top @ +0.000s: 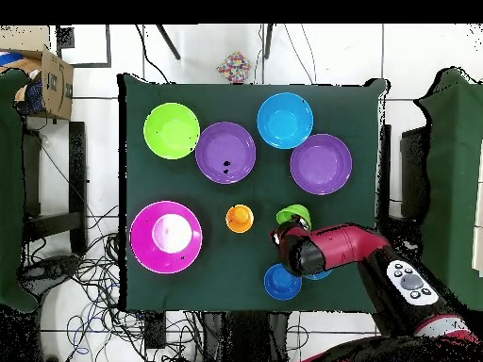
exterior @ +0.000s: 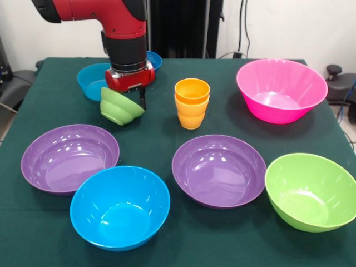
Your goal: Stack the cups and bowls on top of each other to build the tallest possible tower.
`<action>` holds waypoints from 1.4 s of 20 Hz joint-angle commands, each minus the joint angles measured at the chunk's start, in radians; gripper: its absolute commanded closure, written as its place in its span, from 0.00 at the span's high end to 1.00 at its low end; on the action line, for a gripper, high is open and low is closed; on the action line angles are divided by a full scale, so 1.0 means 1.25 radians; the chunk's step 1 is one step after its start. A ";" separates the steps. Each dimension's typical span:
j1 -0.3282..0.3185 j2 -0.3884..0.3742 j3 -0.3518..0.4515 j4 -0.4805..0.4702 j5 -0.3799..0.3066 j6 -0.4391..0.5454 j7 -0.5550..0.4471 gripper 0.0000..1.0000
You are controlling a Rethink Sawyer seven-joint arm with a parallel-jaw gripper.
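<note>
Eight bowls and two cups sit on or above the green-clothed table (exterior: 167, 125), and in the front view they run as follows from the left edge. A large purple bowl (exterior: 69, 158) lies upright near the left edge, and just in front of it, touching or nearly so, a large blue bowl (exterior: 119, 207) stands close to the near edge. Behind them, toward the far left corner, a small light blue bowl (exterior: 92, 80) rests on the cloth, with a small dark blue bowl (exterior: 154, 60) beyond it at the far edge, partly hidden by the arm (exterior: 111, 16). The gripper (exterior: 130, 97) comes down there and is closed on the rim of the small green bowl (exterior: 120, 107), which hangs tilted, its mouth turned up and to the left, just beside the light blue bowl and clear of the cups. Near the table's middle the cups (exterior: 192, 104) stand nested, the orange one inside the yellow-orange one, upright and well apart from every large bowl. In front of them the second purple bowl (exterior: 218, 169) sits upright. The pink bowl (exterior: 281, 90) stands toward the far right corner, and the large green bowl (exterior: 311, 192) fills the near right corner, close beside the second purple bowl.
</note>
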 commanded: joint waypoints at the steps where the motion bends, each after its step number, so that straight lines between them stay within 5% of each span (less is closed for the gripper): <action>1: 0.011 -0.012 0.060 -0.071 0.005 0.025 -0.013 1.00; 28: 0.029 -0.119 0.089 -0.048 0.078 0.111 -0.052 1.00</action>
